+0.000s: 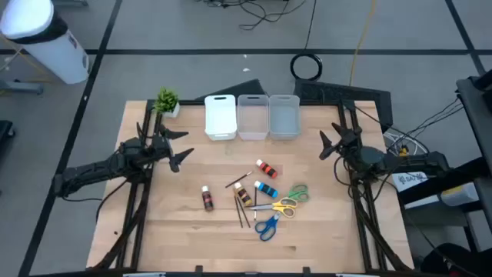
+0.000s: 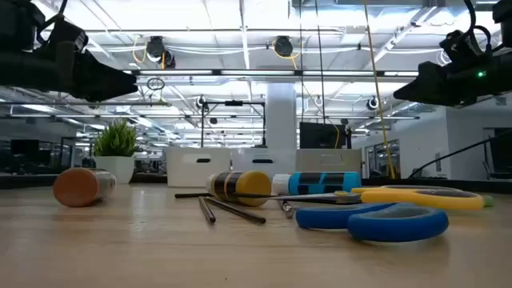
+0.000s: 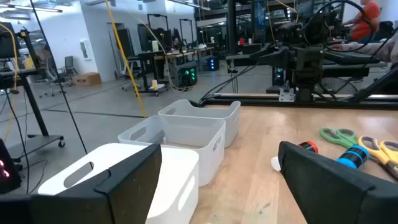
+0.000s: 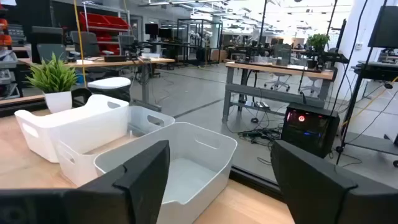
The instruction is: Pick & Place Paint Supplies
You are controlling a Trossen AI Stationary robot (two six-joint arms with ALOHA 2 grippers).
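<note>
The left pincer (image 1: 183,146) is hovering over the left part of the worktop (image 1: 177,231), its fingers spread wide and pinching nothing, pointing toward the middle. The right pincer (image 1: 329,142) is hanging over the right part, near the far edge, likewise spread and empty.

The paint supplies are lying loose in the middle of the worktop, between the two arms and apart from both. A brown paint bottle (image 1: 207,198) is lying by itself toward the left. A red paint bottle (image 1: 266,168) is sitting nearer the bins, with a blue paint bottle (image 1: 266,188) just beside it on the near side. Thin dark brushes (image 1: 241,201) are lying crossed between the brown bottle and the scissors. The green scissors (image 1: 297,192), yellow scissors (image 1: 281,206) and blue scissors (image 1: 267,226) are resting close together on the right of the cluster.

Three whitish bins (image 1: 252,116) are standing in a row along the far edge, touching side by side. A small potted plant (image 1: 167,101) is standing at the far left corner.
</note>
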